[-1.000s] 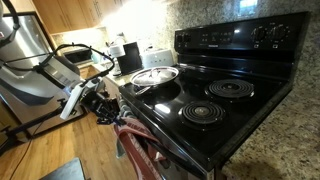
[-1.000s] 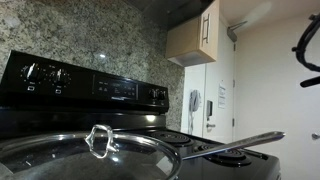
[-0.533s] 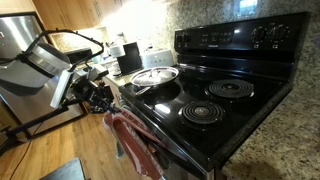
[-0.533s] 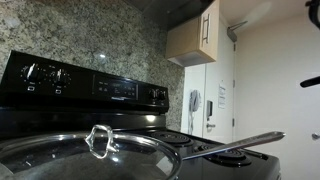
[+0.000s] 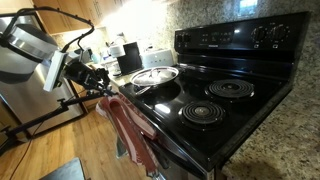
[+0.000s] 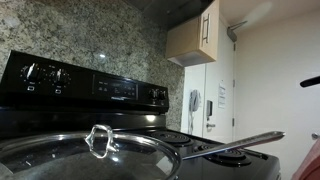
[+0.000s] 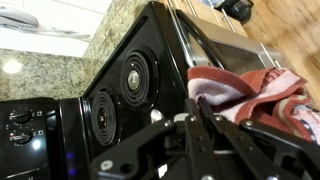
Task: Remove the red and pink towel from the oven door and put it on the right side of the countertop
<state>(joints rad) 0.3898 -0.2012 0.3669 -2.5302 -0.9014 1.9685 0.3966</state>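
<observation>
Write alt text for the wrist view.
The end effector, shut, grips a bunched red and pink towel at lower right. Behind it, a black stove with coil burners slants across the frame, with the speckled granite countertop at left.

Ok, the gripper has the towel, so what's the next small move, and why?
Probably lift straight up. The gripper is shut on the towel, but its lower end hangs in front of the oven door, below the edge of the stove it must clear to reach the countertop.
</observation>
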